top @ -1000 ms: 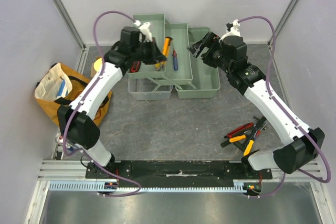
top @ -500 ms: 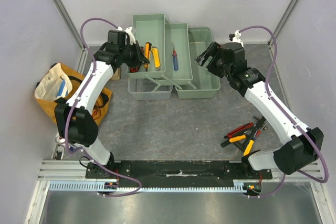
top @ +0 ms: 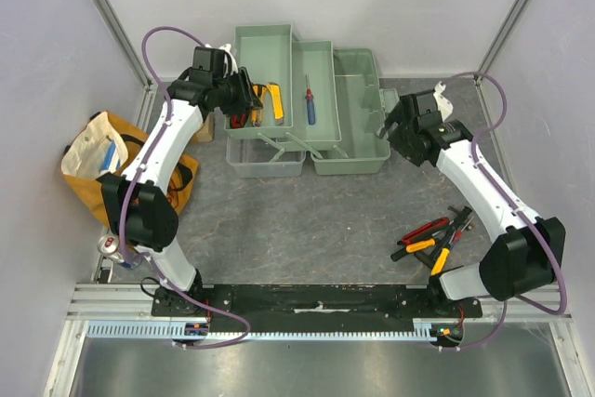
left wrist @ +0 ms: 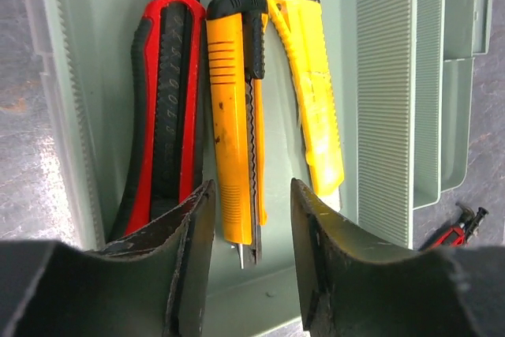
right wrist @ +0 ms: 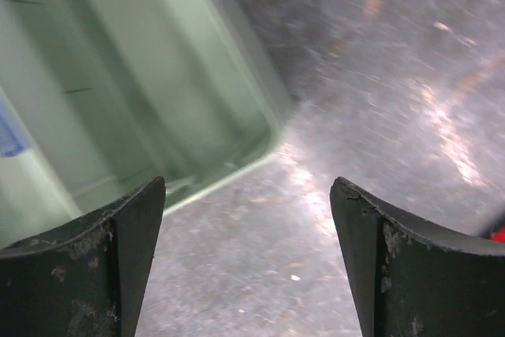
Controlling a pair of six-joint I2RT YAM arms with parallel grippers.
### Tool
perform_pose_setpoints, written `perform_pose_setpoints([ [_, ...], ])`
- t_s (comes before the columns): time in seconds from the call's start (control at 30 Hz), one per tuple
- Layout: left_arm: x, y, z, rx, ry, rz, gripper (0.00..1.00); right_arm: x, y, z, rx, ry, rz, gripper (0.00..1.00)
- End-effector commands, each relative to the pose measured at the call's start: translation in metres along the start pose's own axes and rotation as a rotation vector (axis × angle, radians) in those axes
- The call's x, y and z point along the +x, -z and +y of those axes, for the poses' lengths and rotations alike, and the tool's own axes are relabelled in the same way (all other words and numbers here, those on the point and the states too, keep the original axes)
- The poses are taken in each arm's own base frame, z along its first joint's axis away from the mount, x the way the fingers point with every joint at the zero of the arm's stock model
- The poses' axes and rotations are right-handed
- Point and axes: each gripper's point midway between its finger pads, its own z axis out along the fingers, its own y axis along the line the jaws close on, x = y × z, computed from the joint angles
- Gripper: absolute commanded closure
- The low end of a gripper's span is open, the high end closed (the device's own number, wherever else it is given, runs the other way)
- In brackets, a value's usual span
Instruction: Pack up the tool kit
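Observation:
The sage-green toolbox [top: 358, 163] stands open at the back, its trays fanned out. In its left tray [left wrist: 118, 53] lie a red-and-black knife [left wrist: 162, 116], an orange knife [left wrist: 229, 132] and a yellow knife [left wrist: 312, 92]. My left gripper [left wrist: 252, 258] hovers open over the near end of the orange knife and does not touch it; in the top view the left gripper [top: 246, 99] is over that tray. A blue-and-red screwdriver [top: 310, 101] lies in the middle tray. My right gripper [right wrist: 248, 266] is open and empty over the table beside the toolbox's corner [right wrist: 237, 147].
Red, yellow and black pliers [top: 429, 237] lie on the table at the near right. A yellow-orange cloth bag [top: 102, 165] sits at the left wall. The translucent lid [top: 265, 163] lies in front of the left tray. Walls and frame posts enclose the table.
My left gripper carried the orange knife down into the left tray and opened, leaving it beside the other knives. My right arm pulled back right and toward the near side, off the toolbox.

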Motion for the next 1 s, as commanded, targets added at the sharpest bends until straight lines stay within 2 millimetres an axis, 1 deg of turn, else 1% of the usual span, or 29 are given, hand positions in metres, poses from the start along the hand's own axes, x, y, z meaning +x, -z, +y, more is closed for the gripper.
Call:
perform_pose_setpoints([
  [0.0,-0.038,0.043,-0.021,0.021,-0.012,-0.142,0.51,0.024,-0.003,-0.067,0.243,-0.009,0.06,0.08],
  [0.1,-0.045,0.058,-0.032,0.067,-0.041,-0.172,0.51,0.037,0.001,-0.097,0.339,-0.028,0.092,0.09],
  [0.23,-0.047,0.073,-0.046,0.128,-0.058,-0.192,0.51,0.062,0.008,-0.14,0.48,-0.033,0.164,0.09],
  [0.3,-0.047,0.078,-0.048,0.141,-0.057,-0.197,0.51,0.073,0.015,-0.159,0.536,-0.05,0.193,0.09],
  [0.37,-0.047,0.081,-0.05,0.15,-0.061,-0.203,0.51,0.081,0.021,-0.172,0.568,-0.059,0.208,0.08],
  [0.5,-0.044,0.081,-0.05,0.153,-0.062,-0.205,0.5,0.086,0.029,-0.191,0.622,-0.067,0.209,0.05],
  [0.6,-0.042,0.079,-0.048,0.153,-0.06,-0.197,0.5,0.096,0.031,-0.207,0.672,-0.081,0.242,0.02],
  [0.67,-0.038,0.077,-0.048,0.155,-0.06,-0.187,0.5,0.102,0.028,-0.215,0.685,-0.105,0.252,0.02],
  [0.83,-0.036,0.076,-0.047,0.158,-0.057,-0.182,0.5,0.1,0.014,-0.215,0.654,-0.129,0.23,0.02],
  [0.9,-0.036,0.076,-0.047,0.16,-0.056,-0.183,0.5,0.098,0.007,-0.212,0.626,-0.132,0.217,0.05],
  [0.97,-0.036,0.076,-0.048,0.162,-0.057,-0.184,0.5,0.097,0.001,-0.212,0.611,-0.134,0.203,0.1],
])
